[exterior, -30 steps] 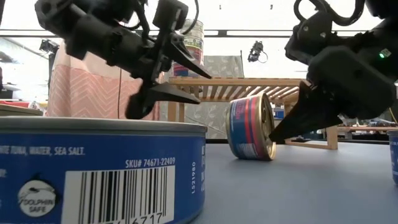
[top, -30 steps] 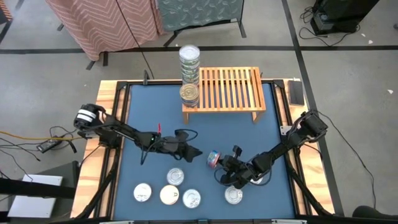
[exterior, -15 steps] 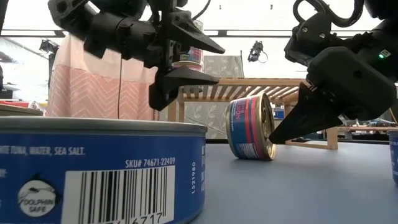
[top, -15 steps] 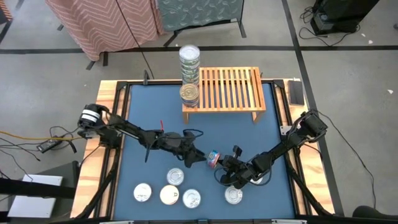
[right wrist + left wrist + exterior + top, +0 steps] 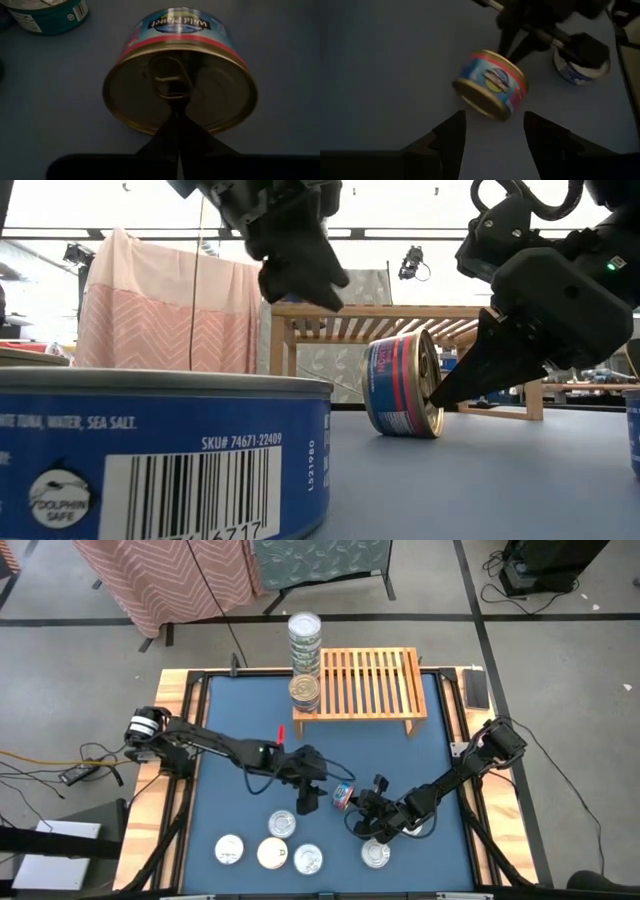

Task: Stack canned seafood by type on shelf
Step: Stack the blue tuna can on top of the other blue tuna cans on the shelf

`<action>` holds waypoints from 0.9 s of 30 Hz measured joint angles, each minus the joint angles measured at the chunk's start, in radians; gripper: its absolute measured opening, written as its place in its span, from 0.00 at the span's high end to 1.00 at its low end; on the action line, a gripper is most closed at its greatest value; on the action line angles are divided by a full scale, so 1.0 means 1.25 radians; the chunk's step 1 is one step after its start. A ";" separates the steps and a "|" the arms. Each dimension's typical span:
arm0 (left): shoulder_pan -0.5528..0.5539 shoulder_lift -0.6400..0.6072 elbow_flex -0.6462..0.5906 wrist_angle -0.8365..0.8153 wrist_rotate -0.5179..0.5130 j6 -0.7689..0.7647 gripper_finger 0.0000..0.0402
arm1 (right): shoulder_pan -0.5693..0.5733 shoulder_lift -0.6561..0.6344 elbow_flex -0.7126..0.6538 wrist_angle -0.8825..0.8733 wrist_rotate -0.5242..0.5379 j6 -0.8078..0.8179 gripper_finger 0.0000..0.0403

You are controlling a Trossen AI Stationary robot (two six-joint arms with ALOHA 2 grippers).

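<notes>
From my remote station, I watch a blue-and-red tin [image 5: 343,796] lying on its side on the blue desk [image 5: 230,725], well in front of the light-wood shelf [image 5: 365,680]. My right pincer [image 5: 357,804], its fingers pressed together into a single point, touches the tin's gold lid at the pull tab [image 5: 167,82]; in the low view that point meets the lid's face while the tin rests on its rim. My left pincer [image 5: 308,798] hangs just beside the tin on the side away from the right arm, fingers [image 5: 451,137] spread and pinching nothing, the tin lying beyond their tips in the left wrist view.

On the shelf's left end, as the high view shows it, stands a tall stack of tins [image 5: 304,640], with a gold-topped tin [image 5: 304,690] just in front of that stack at the shelf's near left corner. Along the desk's near edge, well away from the shelf, lie four flat tins [image 5: 272,852] in a loose cluster, and a silver-topped tin [image 5: 376,854] sits apart from them, just beside the right pincer's arm. Another blue-labelled tin [image 5: 160,450] fills the foreground of the low view.
</notes>
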State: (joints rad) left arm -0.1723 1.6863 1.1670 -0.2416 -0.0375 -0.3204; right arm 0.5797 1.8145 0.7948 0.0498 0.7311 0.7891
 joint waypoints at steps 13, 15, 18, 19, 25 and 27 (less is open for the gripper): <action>0.033 0.043 0.010 0.027 0.109 -0.288 0.46 | 0.001 0.000 0.000 0.004 0.000 0.004 0.96; 0.035 0.056 0.010 0.042 0.133 -0.325 0.42 | 0.000 0.000 0.000 0.005 0.000 0.004 0.96; 0.035 0.074 0.010 0.060 0.149 -0.333 0.38 | -0.002 0.000 0.000 0.005 0.000 0.003 0.97; 0.038 0.075 0.010 0.053 0.154 -0.332 0.37 | -0.002 0.000 0.000 0.003 0.000 0.004 0.97; 0.056 0.085 0.010 0.171 0.222 -0.355 0.33 | -0.002 0.000 0.000 0.001 0.000 0.003 0.97; 0.054 0.084 0.010 0.214 0.258 -0.322 0.33 | -0.002 0.000 0.000 0.001 0.000 0.004 0.97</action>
State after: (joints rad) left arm -0.1054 1.7912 1.1797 0.0258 0.2844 -0.7235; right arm 0.5766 1.8145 0.7948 0.0509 0.7311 0.7937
